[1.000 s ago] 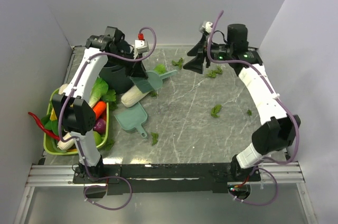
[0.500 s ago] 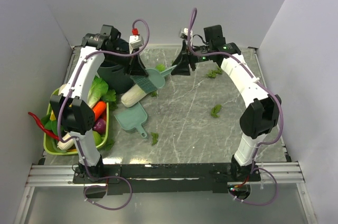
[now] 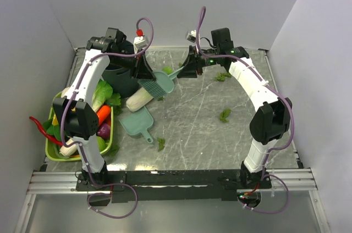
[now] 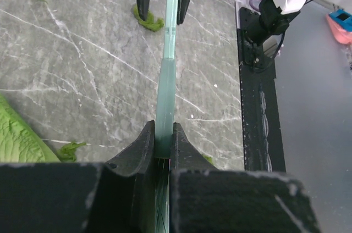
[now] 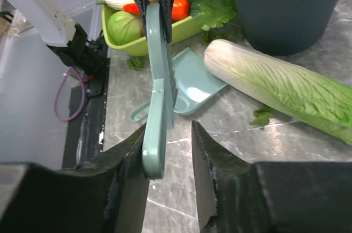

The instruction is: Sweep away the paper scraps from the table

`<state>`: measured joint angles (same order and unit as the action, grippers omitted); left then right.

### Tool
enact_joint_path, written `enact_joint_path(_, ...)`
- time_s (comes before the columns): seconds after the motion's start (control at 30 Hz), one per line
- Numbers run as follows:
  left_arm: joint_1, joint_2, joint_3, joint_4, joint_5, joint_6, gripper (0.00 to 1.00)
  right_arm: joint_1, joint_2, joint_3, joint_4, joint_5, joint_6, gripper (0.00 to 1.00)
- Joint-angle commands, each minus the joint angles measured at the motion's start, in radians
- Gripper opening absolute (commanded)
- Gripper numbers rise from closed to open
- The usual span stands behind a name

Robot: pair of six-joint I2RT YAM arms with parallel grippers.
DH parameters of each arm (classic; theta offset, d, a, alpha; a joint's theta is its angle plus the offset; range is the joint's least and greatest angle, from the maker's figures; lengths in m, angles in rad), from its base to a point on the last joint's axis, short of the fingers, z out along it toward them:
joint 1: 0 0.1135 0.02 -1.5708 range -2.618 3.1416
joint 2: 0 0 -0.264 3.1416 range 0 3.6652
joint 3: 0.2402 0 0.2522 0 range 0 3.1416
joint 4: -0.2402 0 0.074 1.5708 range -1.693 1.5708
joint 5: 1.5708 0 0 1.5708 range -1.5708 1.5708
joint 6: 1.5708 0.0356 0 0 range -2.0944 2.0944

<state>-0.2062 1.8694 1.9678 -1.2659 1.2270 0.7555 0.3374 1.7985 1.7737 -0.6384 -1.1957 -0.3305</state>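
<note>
My left gripper (image 3: 144, 73) (image 4: 161, 128) is shut on the bristle end of the teal hand brush (image 3: 159, 84), held above the table (image 3: 192, 134) at the back. The brush handle (image 4: 168, 79) (image 5: 157, 128) points into my right gripper (image 3: 184, 71) (image 5: 168, 134). That gripper is open around the handle tip. The handle touches one finger, and a gap shows at the other. Dark-green paper scraps lie at the back (image 3: 222, 76), right of centre (image 3: 225, 115) and near the front (image 3: 161, 144). The leafy end of a cabbage shows under the handle.
A teal dustpan (image 3: 137, 123) (image 5: 190, 82) lies left of centre, beside a long pale cabbage (image 3: 140, 99) (image 5: 275, 87). A dark bin (image 3: 122, 79) (image 5: 286, 7) stands behind it. A lime-green tray (image 3: 52, 153) of vegetables sits at the left edge.
My right arm moved a little left to the brush handle, and its jaws narrowed around the handle. The left gripper kept hold of the brush, barely moving.
</note>
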Motion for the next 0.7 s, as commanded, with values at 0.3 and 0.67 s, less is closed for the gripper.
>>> enact_joint_path(0.3, 0.007, -0.009, -0.014, 0.048, 0.101, -0.048, 0.01, 0.02, -0.085, -0.065, 0.169, -0.11, 0.169, 0.31)
enact_joint_path(0.67, 0.007, -0.009, -0.021, 0.059, 0.106, -0.061, 0.01, 0.023, -0.079, -0.056, 0.213, -0.13, 0.228, 0.24)
